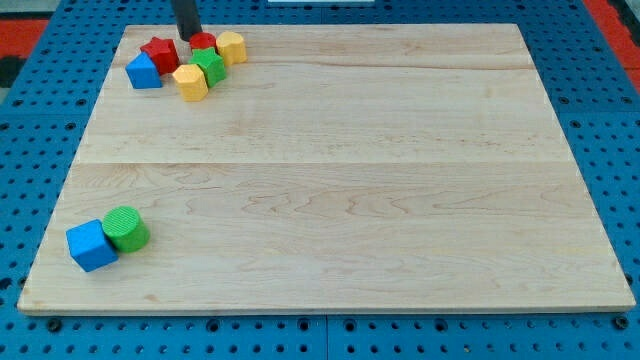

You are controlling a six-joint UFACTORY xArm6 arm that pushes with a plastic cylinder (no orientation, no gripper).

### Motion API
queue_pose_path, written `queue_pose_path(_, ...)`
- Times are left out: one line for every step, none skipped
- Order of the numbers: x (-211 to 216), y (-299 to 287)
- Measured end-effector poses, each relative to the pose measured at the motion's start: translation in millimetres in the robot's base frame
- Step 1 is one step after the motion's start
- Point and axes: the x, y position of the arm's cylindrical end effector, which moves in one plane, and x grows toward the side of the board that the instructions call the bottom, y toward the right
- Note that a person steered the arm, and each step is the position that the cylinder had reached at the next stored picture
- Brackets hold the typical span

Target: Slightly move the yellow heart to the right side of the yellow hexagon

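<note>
Camera view: my tip (188, 36) rests at the counter's (350, 180) top left; it is a bare rod, with no fingers to open or close. Just right sits the red block (203, 42), then the yellow heart (231, 46). Below are the green block (210, 66) and yellow hexagon (190, 82); left, the red star (160, 54) and blue block (144, 71).

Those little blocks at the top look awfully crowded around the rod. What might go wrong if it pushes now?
1. My tip sits between the red star and the red block, so a push may shove those instead.
2. The yellow heart touches that cluster; the green block or the yellow hexagon could drift along.
3. The heart lies near the board's top edge and might slide off.
</note>
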Motion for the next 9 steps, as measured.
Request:
queue_pose_path(-1.4,-0.5)
queue_pose_path(-18.3,1.0)
queue_pose_path(-19.8,20.3)
queue_pose_path(-14.6,61.3)
queue_pose_path(17.9,66.9)
queue_pose_path(40.7,64.9)
queue_pose_path(79.1,64.4)
queue_pose_path(60.8,65.2)
queue_pose_path(12.9,72.9)
